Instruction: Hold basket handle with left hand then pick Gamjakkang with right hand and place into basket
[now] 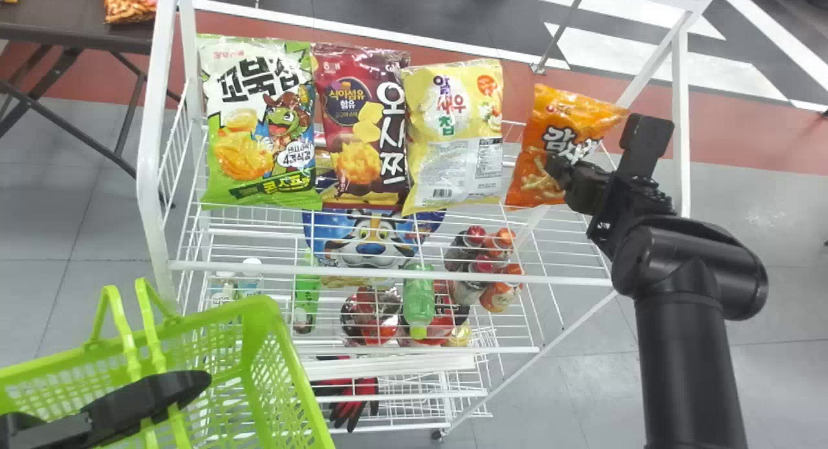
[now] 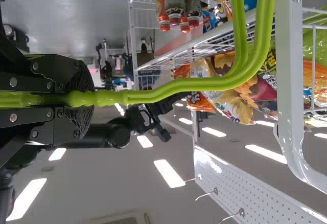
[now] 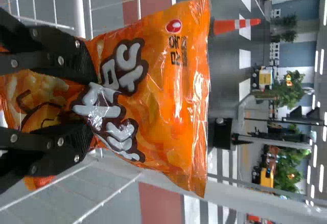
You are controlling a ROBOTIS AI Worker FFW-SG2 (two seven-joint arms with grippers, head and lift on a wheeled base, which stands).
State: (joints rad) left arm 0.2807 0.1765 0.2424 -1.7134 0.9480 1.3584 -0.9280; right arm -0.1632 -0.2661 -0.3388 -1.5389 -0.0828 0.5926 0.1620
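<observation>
Four snack bags stand along the top tier of the white wire rack (image 1: 388,273): green (image 1: 259,125), dark red (image 1: 359,112), yellow (image 1: 453,138) and, at the right end, the Gamjakkang (image 1: 540,151), tilted. The tiers below hold a blue cartoon bag (image 1: 369,239), red-capped bottles (image 1: 475,235) and a green bottle (image 1: 419,300).

The green basket (image 1: 294,365) is at near left, in front of the rack. The Gamjakkang is not in it.

Left gripper (image 2: 84,98): clamped on the basket handle (image 2: 189,86). Hold step complete.

Right gripper (image 3: 94,104): clamped on the orange bag, which bunches between the fingers. Grasp appears complete; whether the bag bears on the rack cannot be determined.

Remaining: carry the bag left and near, position it over the basket, release.
</observation>
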